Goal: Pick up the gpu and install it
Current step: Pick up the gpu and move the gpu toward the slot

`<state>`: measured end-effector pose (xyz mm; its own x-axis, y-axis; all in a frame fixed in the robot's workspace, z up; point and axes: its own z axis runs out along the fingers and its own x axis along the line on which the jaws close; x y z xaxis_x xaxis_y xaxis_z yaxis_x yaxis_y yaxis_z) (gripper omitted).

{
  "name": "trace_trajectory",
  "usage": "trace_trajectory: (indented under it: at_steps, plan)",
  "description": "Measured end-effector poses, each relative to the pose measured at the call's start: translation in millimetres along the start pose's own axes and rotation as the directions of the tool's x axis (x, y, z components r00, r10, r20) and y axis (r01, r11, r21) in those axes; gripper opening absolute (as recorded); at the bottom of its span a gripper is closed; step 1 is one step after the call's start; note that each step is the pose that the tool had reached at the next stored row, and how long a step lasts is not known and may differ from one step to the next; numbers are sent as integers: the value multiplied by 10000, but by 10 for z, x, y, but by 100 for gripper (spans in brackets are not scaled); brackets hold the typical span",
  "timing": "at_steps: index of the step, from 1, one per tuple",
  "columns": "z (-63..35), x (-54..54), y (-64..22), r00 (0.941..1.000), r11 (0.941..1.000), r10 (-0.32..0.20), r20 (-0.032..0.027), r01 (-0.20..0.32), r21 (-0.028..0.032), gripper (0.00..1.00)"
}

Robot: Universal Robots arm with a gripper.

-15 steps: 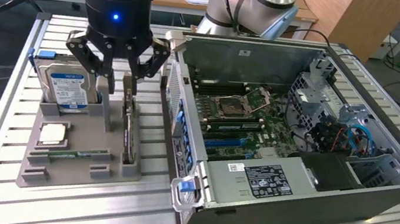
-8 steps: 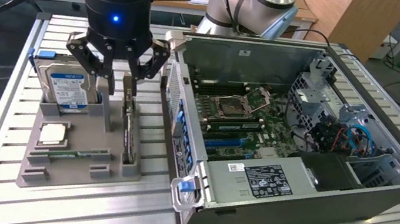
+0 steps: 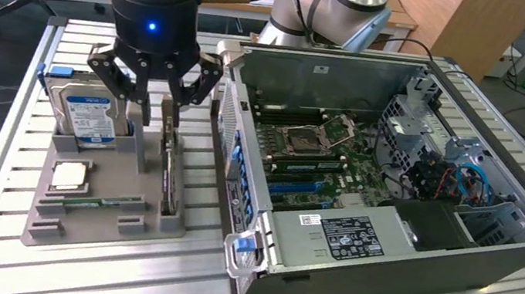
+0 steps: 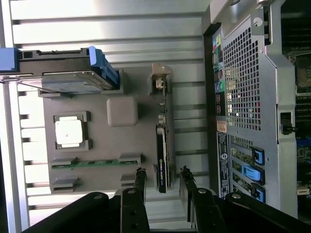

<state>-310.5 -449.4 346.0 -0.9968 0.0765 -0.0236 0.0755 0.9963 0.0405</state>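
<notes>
**A:** Grey holder tray [image 3: 95, 225] is seen on the slatted table [image 3: 46, 271] in the exterior view. Where is the gpu placed?

**B:** The gpu [image 3: 170, 180] is stood on edge in a tray slot. It is at three o'clock of the hard drive [image 3: 90, 117] and nine o'clock of the open computer case [image 3: 456, 246]. The gripper [image 3: 158, 109] is poised over the card.

**A:** How are the fingers [image 3: 141, 104] set?

**B:** They are partly open, and nothing is pinched.

**A:** What is shown in the wrist view?

**B:** The gpu [image 4: 162, 155] is seen edge-on. The fingers [image 4: 140, 177] are parted to either side of its near end, with a gap at each side. A memory stick [image 4: 92, 164] and a processor [image 4: 68, 131] are laid in the tray beside it.
</notes>
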Motion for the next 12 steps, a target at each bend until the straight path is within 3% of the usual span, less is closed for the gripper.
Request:
trace_trajectory:
  at_steps: [12]
  plan:
    - [49, 2, -2, 10000, 10000, 0, 0, 0, -1, 42]
